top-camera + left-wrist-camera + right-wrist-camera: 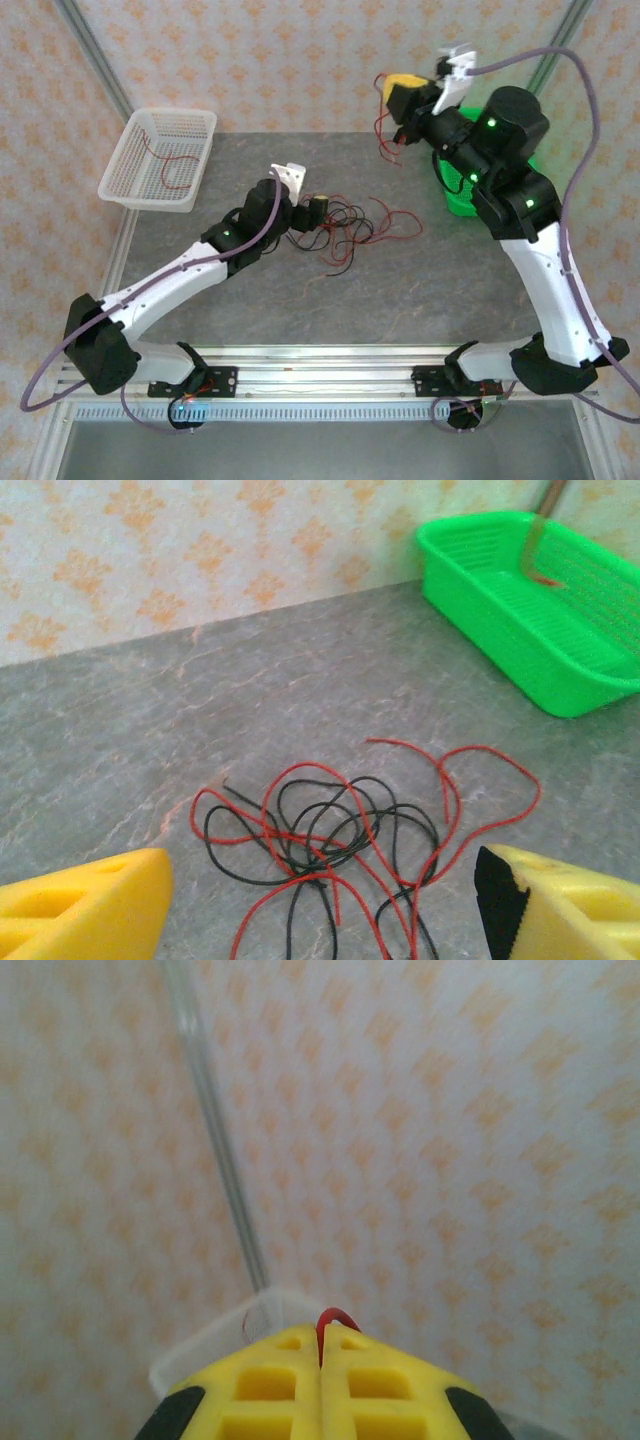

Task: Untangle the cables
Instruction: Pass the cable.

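Here, your cables lie as a loose knot of thin red and black loops near the middle of the grey table, with a few red ends trailing out to the right. Your left gripper hovers well above the table, over the knot's left edge with its jaws spread wide. From its wrist camera the two yellow fingers stand at the bottom corners, the knot lies on the table between and beyond them, and they grip nothing. One red cable is apart from the knot. It hangs in the air at the back right, curling down from your right gripper, which is raised high near the patterned wall. That gripper is closed on it: its wrist camera shows the fingers pressed together with a small red loop poking out at the tips. A green basket stands under that arm at the right rear. At the left rear, a white basket holds another red wire.
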Tool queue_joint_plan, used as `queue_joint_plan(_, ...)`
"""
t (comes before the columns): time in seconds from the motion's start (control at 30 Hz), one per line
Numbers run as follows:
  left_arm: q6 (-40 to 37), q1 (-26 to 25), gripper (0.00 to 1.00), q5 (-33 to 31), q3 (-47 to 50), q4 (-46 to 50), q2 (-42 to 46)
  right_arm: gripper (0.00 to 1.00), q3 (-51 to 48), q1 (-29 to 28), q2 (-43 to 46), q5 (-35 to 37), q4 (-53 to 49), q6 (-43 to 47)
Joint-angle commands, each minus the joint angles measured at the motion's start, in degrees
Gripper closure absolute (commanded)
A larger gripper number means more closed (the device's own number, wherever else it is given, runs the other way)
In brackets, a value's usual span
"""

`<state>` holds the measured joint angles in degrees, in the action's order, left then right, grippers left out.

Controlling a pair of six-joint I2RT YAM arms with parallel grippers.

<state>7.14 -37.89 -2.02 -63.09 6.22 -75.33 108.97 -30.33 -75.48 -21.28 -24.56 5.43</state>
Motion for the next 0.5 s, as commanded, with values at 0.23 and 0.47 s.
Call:
queue_joint_plan(0.23,-13.1,-0.4,0.22,15.6,-6.1,-1.1,7.1,1.0,-1.1,0.2,-3.8,-15.8,-18.8,27.8)
queue_joint_plan(0.47,-17.5,-0.4,0.22,18.0,-8.5,-0.8,5.7,1.0,0.2,0.2,-8.5,-21.5,-24.6,33.7)
